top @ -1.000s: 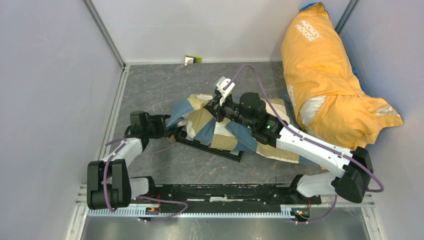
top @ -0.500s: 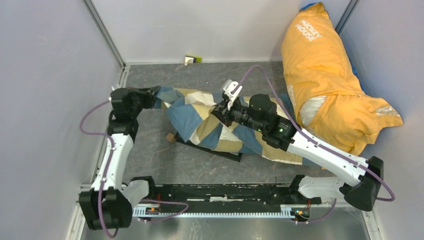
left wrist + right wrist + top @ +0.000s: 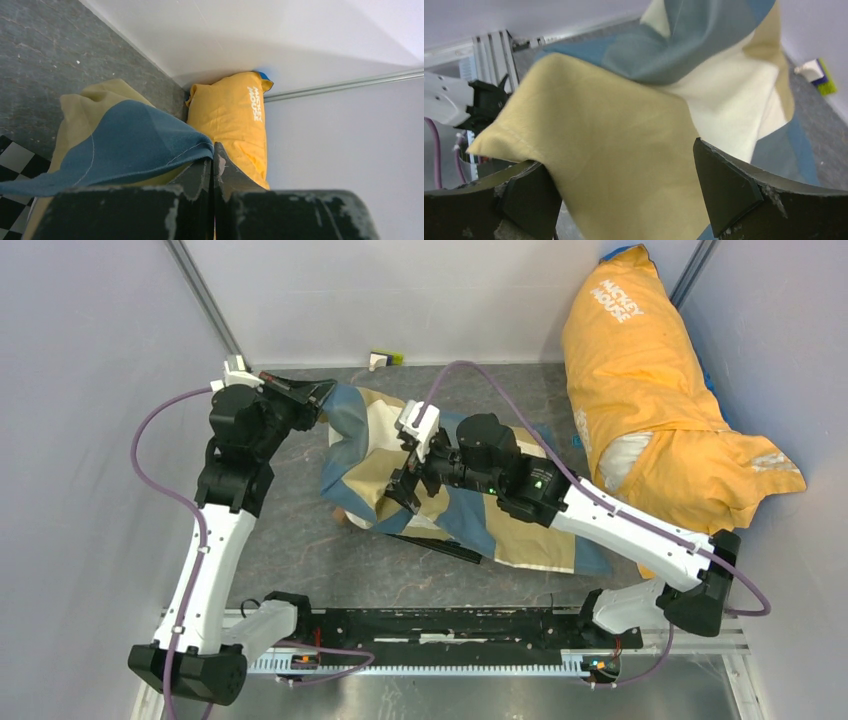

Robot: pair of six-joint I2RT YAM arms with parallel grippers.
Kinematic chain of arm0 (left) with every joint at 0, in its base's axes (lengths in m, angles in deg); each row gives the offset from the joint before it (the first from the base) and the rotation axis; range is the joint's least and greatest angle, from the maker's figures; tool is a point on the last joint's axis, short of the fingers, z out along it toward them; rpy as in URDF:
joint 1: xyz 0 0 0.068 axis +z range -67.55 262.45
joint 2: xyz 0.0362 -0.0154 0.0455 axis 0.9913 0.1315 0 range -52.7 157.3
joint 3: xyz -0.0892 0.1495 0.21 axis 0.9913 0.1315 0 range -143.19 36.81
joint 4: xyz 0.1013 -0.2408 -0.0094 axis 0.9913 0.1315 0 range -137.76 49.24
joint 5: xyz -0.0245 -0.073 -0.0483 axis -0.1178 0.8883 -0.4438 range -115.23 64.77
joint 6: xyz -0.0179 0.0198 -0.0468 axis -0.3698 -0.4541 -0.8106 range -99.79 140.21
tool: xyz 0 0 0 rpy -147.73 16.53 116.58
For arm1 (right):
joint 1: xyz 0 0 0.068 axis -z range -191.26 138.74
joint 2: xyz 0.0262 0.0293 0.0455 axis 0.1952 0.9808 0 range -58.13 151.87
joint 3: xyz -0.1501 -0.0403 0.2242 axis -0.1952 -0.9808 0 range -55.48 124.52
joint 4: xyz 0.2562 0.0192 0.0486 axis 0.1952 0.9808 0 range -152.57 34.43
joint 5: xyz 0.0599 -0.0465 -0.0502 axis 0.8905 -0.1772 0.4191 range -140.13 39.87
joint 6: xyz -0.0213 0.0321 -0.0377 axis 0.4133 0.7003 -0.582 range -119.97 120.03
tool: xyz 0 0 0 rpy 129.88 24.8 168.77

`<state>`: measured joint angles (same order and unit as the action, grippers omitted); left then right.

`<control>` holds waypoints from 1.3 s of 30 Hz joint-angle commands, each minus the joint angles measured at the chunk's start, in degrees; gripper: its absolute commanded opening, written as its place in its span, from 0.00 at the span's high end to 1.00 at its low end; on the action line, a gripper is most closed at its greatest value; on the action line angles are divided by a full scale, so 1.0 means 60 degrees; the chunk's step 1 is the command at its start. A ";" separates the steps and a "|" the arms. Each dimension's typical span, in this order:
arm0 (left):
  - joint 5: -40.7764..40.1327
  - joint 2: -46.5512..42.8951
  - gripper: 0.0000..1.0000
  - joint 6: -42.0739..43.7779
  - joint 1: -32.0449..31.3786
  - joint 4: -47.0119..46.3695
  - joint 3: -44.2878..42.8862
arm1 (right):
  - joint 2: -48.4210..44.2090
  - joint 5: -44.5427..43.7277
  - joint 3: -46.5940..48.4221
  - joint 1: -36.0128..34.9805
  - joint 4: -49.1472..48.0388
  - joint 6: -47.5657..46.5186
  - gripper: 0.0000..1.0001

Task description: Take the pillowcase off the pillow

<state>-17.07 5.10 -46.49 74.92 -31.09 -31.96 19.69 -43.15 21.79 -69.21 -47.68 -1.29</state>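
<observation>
The pillowcase [image 3: 520,535], in blue, tan and cream checks, lies stretched across the mat from the back left to the front right. My left gripper [image 3: 315,395] is shut on its blue hem corner [image 3: 200,147] and holds it lifted near the back-left wall. My right gripper [image 3: 400,485] hovers over the middle of the cloth with its jaws open. In the right wrist view a tan fold of the pillowcase [image 3: 614,130] hangs loose between the spread fingers [image 3: 724,185], unpinched. The pillow is hidden.
The big orange "Mickey Mouse" bundle [image 3: 650,390] fills the back-right corner. A black-and-white checkerboard [image 3: 445,550] pokes out from under the cloth's near edge. A small green-and-white object [image 3: 385,358] sits by the back wall. Grey walls close in left and right.
My left gripper closed on the blue corner and swung up to the back left, dragging the cloth with it. My right gripper let go of the fabric, opened wide and shifted slightly.
</observation>
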 commanded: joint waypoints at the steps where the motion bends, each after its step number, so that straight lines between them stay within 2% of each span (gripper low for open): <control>1: -0.0437 -0.0091 0.98 0.0599 -0.0210 -0.0090 -0.0388 | 0.0099 -0.0455 0.1378 -0.0066 -0.0252 0.0203 0.02; 6: -0.0201 -0.0336 0.98 0.0445 -0.0310 -0.0104 -0.0133 | 0.1516 -0.0656 0.2863 -0.0075 -0.0006 0.0089 0.02; 14: 0.0020 -0.0673 0.98 0.0456 -0.0356 0.0104 0.0093 | 0.2981 -0.1090 0.3332 -0.0104 -0.1195 -0.0423 0.02; 19: 0.0401 -0.0948 0.98 0.0069 -0.0356 0.0033 0.0479 | 0.3680 -0.0762 0.3596 -0.0100 -0.2140 -0.0365 0.02; 20: 0.0468 -0.0988 0.98 0.0018 -0.0356 0.0006 0.0586 | 0.3797 -0.0602 0.3616 -0.0100 -0.2292 -0.0366 0.07; 21: 0.0548 -0.1025 0.98 -0.0040 -0.0357 -0.0030 0.0673 | 0.3851 -0.0439 0.3556 -0.0104 -0.2538 -0.0317 0.19; 25: 0.0657 -0.1108 0.96 0.0008 -0.0356 -0.0062 0.0881 | 0.3630 -0.0551 0.2754 -0.0093 -0.3601 0.0102 0.78; 26: 0.0623 -0.1131 0.94 0.0052 -0.0355 -0.0035 0.0900 | 0.3463 -0.0763 0.2487 -0.0099 -0.3803 0.0192 0.94; 27: 0.0504 -0.1123 0.87 0.0132 -0.0367 0.0049 0.0900 | 0.3305 -0.0982 0.2275 -0.0083 -0.4018 0.0205 1.00; 31: -0.0250 -0.1233 0.59 0.0593 -0.0342 0.0501 0.0857 | 0.2660 -0.1965 0.1639 0.0210 -0.4364 0.1037 1.00; 34: -0.0999 -0.1435 0.32 0.0918 -0.0327 0.1056 0.0892 | 0.2521 -0.1874 0.1524 0.1010 -0.4118 0.2290 1.00; 36: -0.1697 -0.1632 0.14 0.1247 -0.0315 0.1525 0.0951 | 0.2385 -0.1299 0.1004 0.1759 -0.4417 0.3366 1.00; 39: -0.2628 -0.2025 0.02 0.1718 -0.0312 0.1997 0.1211 | 0.2011 -0.0295 -0.0498 0.2981 -0.5597 0.4922 1.00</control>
<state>-23.60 -3.88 -42.18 72.99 -23.40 -26.19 37.20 -48.98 26.58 -60.31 -69.86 13.70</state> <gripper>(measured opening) 0.929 0.011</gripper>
